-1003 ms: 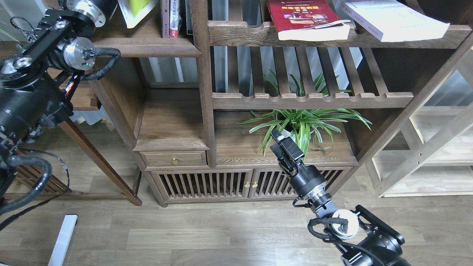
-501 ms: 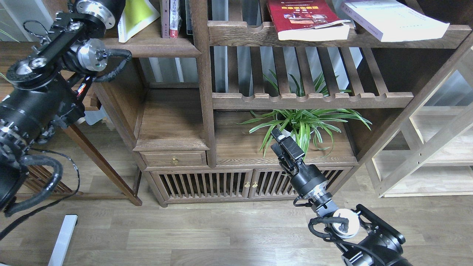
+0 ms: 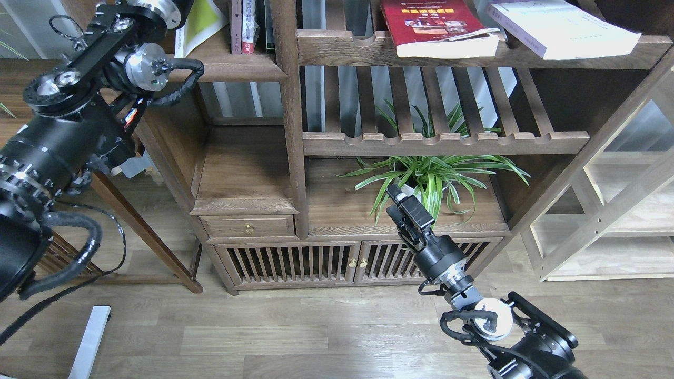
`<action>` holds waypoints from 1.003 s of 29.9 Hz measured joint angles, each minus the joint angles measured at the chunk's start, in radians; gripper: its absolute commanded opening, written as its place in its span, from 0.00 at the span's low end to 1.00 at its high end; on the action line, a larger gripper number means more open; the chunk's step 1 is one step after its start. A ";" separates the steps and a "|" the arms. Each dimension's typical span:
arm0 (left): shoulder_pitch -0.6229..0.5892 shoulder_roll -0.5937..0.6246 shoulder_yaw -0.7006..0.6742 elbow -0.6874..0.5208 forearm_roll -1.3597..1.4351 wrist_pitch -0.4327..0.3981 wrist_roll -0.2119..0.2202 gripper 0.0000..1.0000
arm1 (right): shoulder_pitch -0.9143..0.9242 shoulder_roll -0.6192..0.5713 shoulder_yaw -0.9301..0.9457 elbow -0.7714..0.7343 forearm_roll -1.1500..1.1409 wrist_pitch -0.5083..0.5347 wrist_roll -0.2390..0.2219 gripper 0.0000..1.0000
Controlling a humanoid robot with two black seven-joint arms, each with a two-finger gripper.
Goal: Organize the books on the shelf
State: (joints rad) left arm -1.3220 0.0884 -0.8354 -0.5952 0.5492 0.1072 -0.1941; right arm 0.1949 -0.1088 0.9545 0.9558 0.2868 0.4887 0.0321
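L arm reaches off-frame at 12 o'clock by yellow-green book (image 3: 202,23) on shelf (image 3: 231,66); its fingers hidden, can't tell. Probably standing it upright; keep it square beside thin volumes (image 3: 242,26). Right gripper (image 3: 401,202) idle, fingers look closed, empty.

The yellow-green book (image 3: 202,23) leans on the plank shelf (image 3: 231,66) at upper left, its top cut off by the frame edge. The red book (image 3: 437,26) lies flat on the slatted rack to the right, with the white book (image 3: 561,26) flat just beside it.
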 measured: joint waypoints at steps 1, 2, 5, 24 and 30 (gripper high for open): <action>-0.004 -0.005 0.000 0.000 0.000 0.000 0.000 0.33 | 0.000 0.000 0.000 0.000 0.000 0.000 0.000 0.87; -0.008 -0.010 -0.001 0.000 0.000 0.000 0.000 0.33 | 0.000 0.000 0.000 0.000 0.000 0.000 0.000 0.87; -0.020 -0.020 -0.002 -0.001 0.000 0.000 -0.003 0.33 | 0.000 -0.001 0.000 0.000 0.000 0.000 0.000 0.87; -0.106 -0.013 -0.022 -0.012 -0.002 -0.001 -0.010 0.37 | 0.000 -0.014 -0.004 0.000 -0.002 0.000 0.000 0.87; -0.128 0.000 -0.025 -0.015 -0.002 0.000 -0.018 0.37 | 0.005 -0.014 -0.010 0.000 -0.003 0.000 0.000 0.87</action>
State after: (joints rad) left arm -1.4500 0.0886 -0.8603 -0.6105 0.5476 0.1070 -0.2121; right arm 0.1995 -0.1225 0.9440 0.9556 0.2839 0.4887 0.0322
